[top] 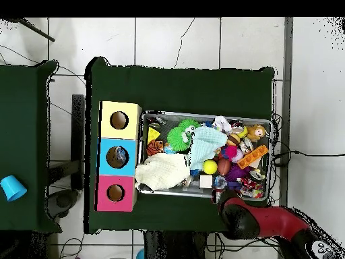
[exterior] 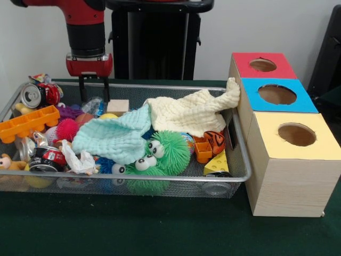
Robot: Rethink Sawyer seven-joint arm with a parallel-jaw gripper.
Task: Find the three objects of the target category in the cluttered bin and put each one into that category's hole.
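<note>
I am looking at the wire mesh bin (exterior: 237, 140) sitting on the green bench (exterior: 160, 229), and I am using it as my landmark. Inside it, a cream cloth (exterior: 186, 112) is draping over the corner nearest the sorting box, and a mint cloth (exterior: 118, 136) is lying across the middle. Against the mint cloth, a green fuzzy toy with googly eyes (exterior: 168, 152) is resting, with a yellow cheese wedge (exterior: 217, 162) and an orange tiger-striped piece (exterior: 213, 141) toward the box end. At the bin's other end I am seeing an orange brick (exterior: 29, 122), a pink spiky ball (exterior: 67, 129), a crushed can (exterior: 31, 95) and a wooden cube (exterior: 118, 105).

Just beside the bin, the wooden sorting box (exterior: 282, 181) is showing three holes in a row: red (exterior: 262, 65), blue (exterior: 277, 94) and yellow (exterior: 297, 134). I am not able to tell what is inside any of them.

The tool (exterior: 94, 88) is hanging at the bin's far rim, behind the wire; its fingers are apart. Much under the cloths is hidden, so I cannot pick out the target objects.
</note>
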